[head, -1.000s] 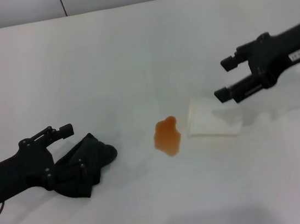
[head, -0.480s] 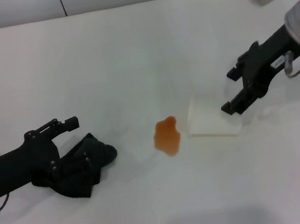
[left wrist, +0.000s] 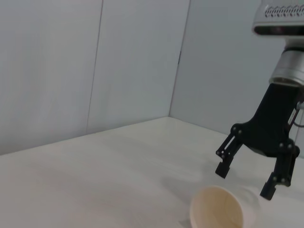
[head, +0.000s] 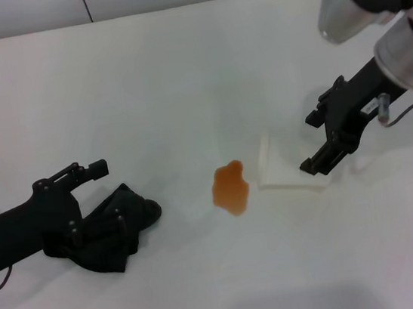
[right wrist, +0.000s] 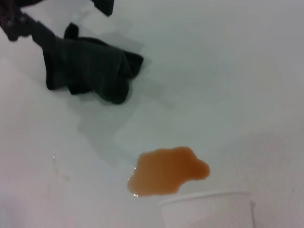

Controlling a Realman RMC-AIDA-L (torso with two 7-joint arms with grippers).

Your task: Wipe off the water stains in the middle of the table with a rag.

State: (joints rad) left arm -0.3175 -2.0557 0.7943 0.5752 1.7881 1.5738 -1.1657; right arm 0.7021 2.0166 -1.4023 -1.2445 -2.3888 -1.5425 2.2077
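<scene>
table (head: 143,79): a wide, plain white surface that carries everything in the scene; a pale wall with dark seams runs along its far edge.
right arm (head: 400,60): reaches in from the far right, with a silver-grey housing above and a black forearm slanting down toward the middle of the table.
left arm (head: 12,237): lies low at the near left, pointing toward the middle.
left gripper (head: 94,196): black, at the rag. One finger sticks out above the cloth, apart from it, and the other is hard to see against the folds; the jaws stand open above the cloth. They do not pinch it.
right gripper (head: 319,140): black, just above the far right end of the cup. Its two fingers are spread wide and hold nothing; the left wrist view shows the gap between them plainly (left wrist: 244,178).
rag (head: 121,227): a lumpy black cloth lying on the table at the near left, well apart from the stain; the right wrist view shows it bunched in folds (right wrist: 88,69).
plastic cup (head: 292,166): whitish and translucent, lying on its side just right of the stain, its open mouth facing the left wrist camera (left wrist: 218,209).
water stains (head: 231,188): one orange-amber blotch with an irregular outline in the middle of the table, between the rag and the cup and close beside the cup; it lies unwiped (right wrist: 166,171).
</scene>
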